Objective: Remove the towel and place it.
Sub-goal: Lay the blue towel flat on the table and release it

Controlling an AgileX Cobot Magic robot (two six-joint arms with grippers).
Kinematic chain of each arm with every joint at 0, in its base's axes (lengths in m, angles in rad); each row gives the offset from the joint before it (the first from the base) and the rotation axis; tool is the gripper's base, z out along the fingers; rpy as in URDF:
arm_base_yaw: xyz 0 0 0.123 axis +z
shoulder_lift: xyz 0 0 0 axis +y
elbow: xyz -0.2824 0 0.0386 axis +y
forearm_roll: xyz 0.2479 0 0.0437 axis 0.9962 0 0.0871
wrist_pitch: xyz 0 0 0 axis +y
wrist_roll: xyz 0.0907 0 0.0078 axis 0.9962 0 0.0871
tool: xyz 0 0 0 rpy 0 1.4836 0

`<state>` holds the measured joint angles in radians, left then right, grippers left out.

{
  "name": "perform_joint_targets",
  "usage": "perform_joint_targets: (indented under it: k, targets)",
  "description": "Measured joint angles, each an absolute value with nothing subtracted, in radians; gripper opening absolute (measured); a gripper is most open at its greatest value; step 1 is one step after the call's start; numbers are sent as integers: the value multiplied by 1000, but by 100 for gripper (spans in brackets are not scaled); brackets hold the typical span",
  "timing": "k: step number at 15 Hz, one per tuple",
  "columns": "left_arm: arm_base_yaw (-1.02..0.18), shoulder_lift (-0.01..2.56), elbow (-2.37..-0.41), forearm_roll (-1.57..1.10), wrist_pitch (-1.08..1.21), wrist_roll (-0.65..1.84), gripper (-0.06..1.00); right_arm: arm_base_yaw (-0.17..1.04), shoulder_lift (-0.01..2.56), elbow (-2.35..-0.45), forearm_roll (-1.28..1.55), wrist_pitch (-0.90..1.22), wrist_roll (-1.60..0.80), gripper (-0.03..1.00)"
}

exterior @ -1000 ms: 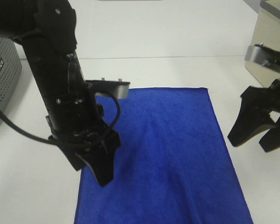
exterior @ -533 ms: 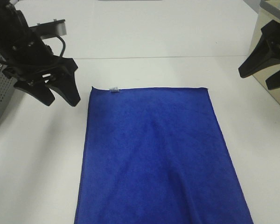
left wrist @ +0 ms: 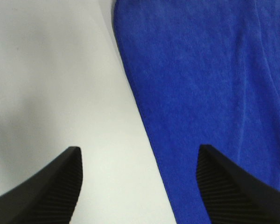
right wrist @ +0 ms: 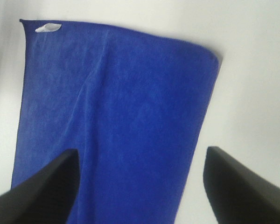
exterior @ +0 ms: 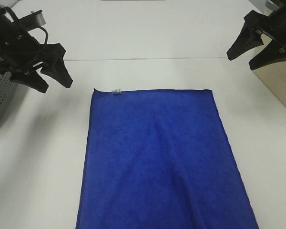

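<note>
White table (exterior: 148, 38), towel (exterior: 162, 162) flat, left end effector (exterior: 56, 87) agape, right end effector (exterior: 241, 62) agape

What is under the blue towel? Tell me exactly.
The towel lies spread flat on the white table, which shows along its far and side edges. Anything beneath is covered; no bump shows.

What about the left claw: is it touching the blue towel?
Apart. The high view shows the open left claw off to the side of the towel's tagged corner, with bare white table showing between them.
</note>
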<state>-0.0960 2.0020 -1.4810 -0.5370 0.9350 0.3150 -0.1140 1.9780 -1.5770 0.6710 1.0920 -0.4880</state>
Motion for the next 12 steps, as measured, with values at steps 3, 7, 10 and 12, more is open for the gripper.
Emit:
perform_joint_targets:
  k: [3, 7, 10, 12]
  targets:
    - [-96, 2146, -1630, -541, 935, 327, 65, -114, 2106, -1682, 652, 1098, -515, 73]
    - [-96, 2322, -1794, -552, 939, 327, 65, -114, 2232, -1757, 623, 1095, -540, 73]
    - [-96, 2396, -1866, -568, 950, 327, 65, -114, 2314, -1801, 619, 1092, -541, 73]
    - [-96, 2421, -1877, -575, 955, 330, 65, -114, 2358, -1816, 617, 1076, -541, 73]
